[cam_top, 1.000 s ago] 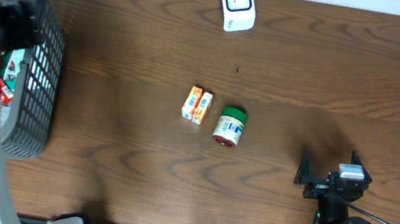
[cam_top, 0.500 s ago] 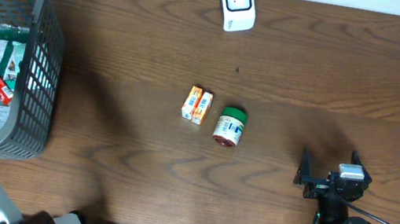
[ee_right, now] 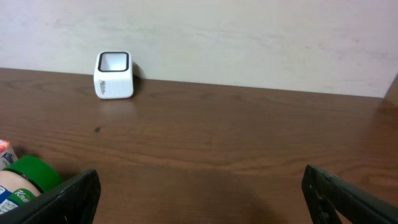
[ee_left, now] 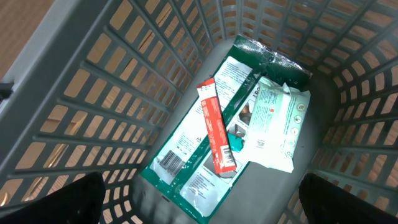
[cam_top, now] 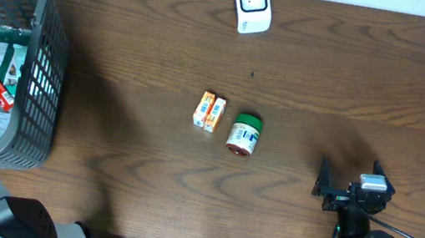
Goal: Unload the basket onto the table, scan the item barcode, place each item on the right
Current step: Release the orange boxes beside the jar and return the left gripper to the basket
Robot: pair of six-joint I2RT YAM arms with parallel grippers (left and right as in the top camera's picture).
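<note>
table (cam_top: 368,92): dark wood, carries everything; the scanner (cam_top: 251,4) stands at its far edge and is the landmark here
basket (cam_top: 43,68): grey plastic mesh, well to the left of the scanner, at the table's left end
left gripper (ee_left: 205,202): far left of the scanner, hanging above the basket's opening; jaws spread wide, nothing between them
right gripper (ee_right: 202,196): well to the near right of the scanner, low over the table; jaws spread wide, holding nothing
green pouch (ee_left: 186,155): far left of the scanner, flat on the basket floor, barcode facing up
white pouch (ee_left: 277,124): same basket, lying beside and partly over the green pouch
red stick pack (ee_left: 216,130): same basket, lying across the top of the green pouch
jar (cam_top: 243,134): green lid, on its side, nearer than the scanner, mid-table
orange cartons (cam_top: 209,112): a joined pair, nearer than the scanner, just left of the jar, not touching it
</note>
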